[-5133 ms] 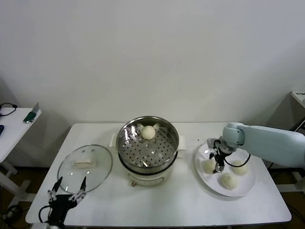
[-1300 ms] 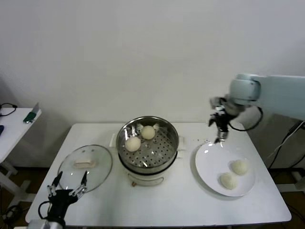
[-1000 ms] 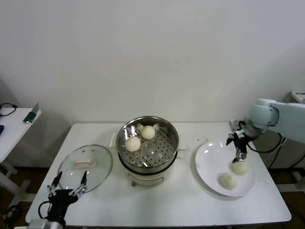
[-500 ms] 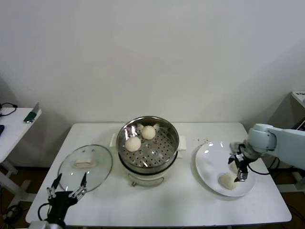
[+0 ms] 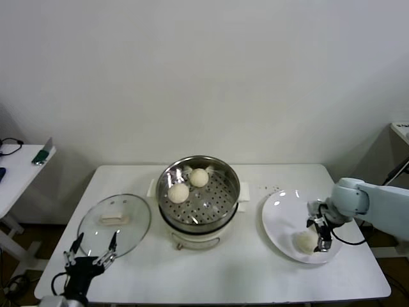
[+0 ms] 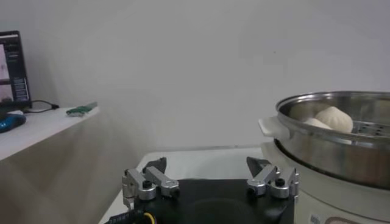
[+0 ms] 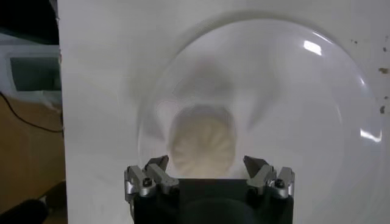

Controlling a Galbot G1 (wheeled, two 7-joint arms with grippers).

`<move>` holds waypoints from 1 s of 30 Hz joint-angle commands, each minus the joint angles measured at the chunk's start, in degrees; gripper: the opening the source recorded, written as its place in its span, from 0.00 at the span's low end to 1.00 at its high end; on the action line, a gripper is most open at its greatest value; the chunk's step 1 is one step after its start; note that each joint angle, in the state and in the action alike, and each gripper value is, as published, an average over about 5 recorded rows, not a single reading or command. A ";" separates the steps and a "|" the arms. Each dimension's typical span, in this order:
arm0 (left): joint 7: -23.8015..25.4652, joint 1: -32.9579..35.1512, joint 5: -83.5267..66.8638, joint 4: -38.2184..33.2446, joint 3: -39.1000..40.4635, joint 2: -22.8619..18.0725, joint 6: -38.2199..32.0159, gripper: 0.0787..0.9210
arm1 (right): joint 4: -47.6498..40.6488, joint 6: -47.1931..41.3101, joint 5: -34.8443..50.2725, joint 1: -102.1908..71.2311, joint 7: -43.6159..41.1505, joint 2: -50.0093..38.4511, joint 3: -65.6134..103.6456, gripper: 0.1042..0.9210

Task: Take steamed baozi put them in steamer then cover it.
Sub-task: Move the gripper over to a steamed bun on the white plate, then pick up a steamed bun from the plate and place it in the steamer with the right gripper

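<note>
The steamer (image 5: 198,192) stands mid-table with two baozi inside (image 5: 178,192) (image 5: 199,177); the left wrist view shows its rim (image 6: 341,140) and a baozi (image 6: 334,117). My right gripper (image 5: 317,234) is down over the white plate (image 5: 278,211), open. In its wrist view a baozi (image 7: 203,143) lies between the spread fingertips of that gripper (image 7: 207,167), not pinched. From the head, one baozi (image 5: 304,241) shows beside the fingers. The cover (image 5: 114,220) lies flat on the table's left. My left gripper (image 5: 89,257) (image 6: 209,173) waits open at the front left corner.
A side table (image 5: 19,169) with a green object stands to the far left. The table's right edge (image 5: 370,256) runs just past the plate. Crumbs (image 5: 275,187) dot the table behind the plate.
My right gripper came down from above the plate's far edge to its near side and now straddles a baozi. The left arm has not moved.
</note>
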 commanded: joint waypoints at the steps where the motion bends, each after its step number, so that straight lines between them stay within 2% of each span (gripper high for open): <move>1: -0.03 0.03 0.01 0.02 -0.06 0.01 0.11 0.88 | 0.07 -0.67 -1.61 -3.06 0.65 -0.43 2.34 0.86; 12: -0.08 0.02 0.16 0.01 -0.03 -0.08 0.19 0.88 | -0.73 -0.41 -4.25 -5.37 0.67 -0.07 4.68 0.72; 20: -0.05 -0.05 0.71 0.02 0.10 -0.21 0.24 0.88 | -1.55 3.36 -8.08 -3.36 -2.07 1.02 4.81 0.70; 25: -0.05 0.01 0.90 0.01 -0.03 -0.16 0.21 0.88 | -1.48 7.18 -7.38 4.54 -5.08 2.72 0.83 0.70; 30: -0.05 0.07 1.02 0.01 -0.22 -0.11 0.27 0.88 | -1.03 13.70 -4.59 21.00 -8.15 7.02 -8.11 0.70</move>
